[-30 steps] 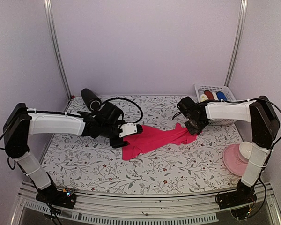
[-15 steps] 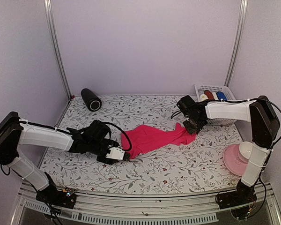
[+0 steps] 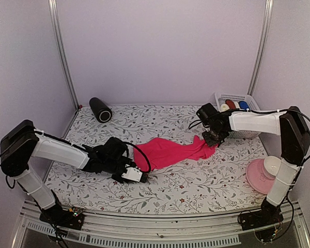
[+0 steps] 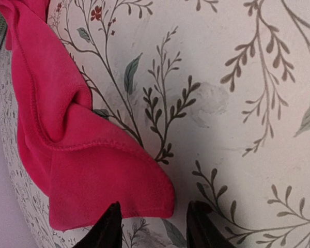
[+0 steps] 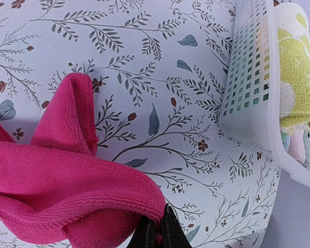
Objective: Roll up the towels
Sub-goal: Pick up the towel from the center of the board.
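1. The left gripper [image 4: 154, 226] sits low over the floral-printed white table covering [image 4: 237, 129] with its jaws apart. One loose corner of the hot pink soft cloth towel [image 3: 168, 151] lies just ahead of the tips, reaching toward the gap but not clamped.
2. Risk here: the corner is only shallowly in the mouth. If the jaws close from this spot they may catch just the hem, or nothing, or pinch the covering beneath.
3. From that corner the towel runs away from the left jaws in a bunched, twisted band, not a flat rectangle. Rolling it like this would likely give a lumpy, lopsided roll, so it needs spreading first.
4. The right gripper [image 5: 155, 232] has its jaws together, clamped on the towel's far end, with a fold of cloth bulging just in front of them.
5. Risk: if the arms pull apart unevenly, the cloth could slip from the right jaws' thin pinch.
6. Beyond and to the right of those jaws stands a white plastic lattice basket [image 5: 248, 88] holding a yellow-green rolled towel [image 5: 294, 62]. A wide swing could knock it.
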Available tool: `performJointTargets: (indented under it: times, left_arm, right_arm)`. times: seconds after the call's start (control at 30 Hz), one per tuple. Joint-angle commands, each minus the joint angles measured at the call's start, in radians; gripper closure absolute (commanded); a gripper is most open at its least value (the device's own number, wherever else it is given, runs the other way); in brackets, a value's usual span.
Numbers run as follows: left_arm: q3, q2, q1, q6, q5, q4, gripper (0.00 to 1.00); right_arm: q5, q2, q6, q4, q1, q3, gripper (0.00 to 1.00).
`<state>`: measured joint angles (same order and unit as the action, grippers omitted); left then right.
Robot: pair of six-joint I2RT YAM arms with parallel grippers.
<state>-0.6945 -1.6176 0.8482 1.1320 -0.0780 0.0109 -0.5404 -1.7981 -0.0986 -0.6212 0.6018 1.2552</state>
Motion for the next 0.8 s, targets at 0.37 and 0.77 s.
performJointTargets:
  times: [0.37,0.77]
  left_arm:
    - [0.041,-0.067,0.054,0.059,0.075,-0.051,0.87]
    - [-0.071,0.024,-0.022,-0.184,0.073,-0.066,1.0]
  right_arm:
    - [0.029,0.073,0.015,0.038,-0.001,-0.02,0.96]
    - [0.084,0.091,0.089,0.072,0.033,-0.039,0.96]
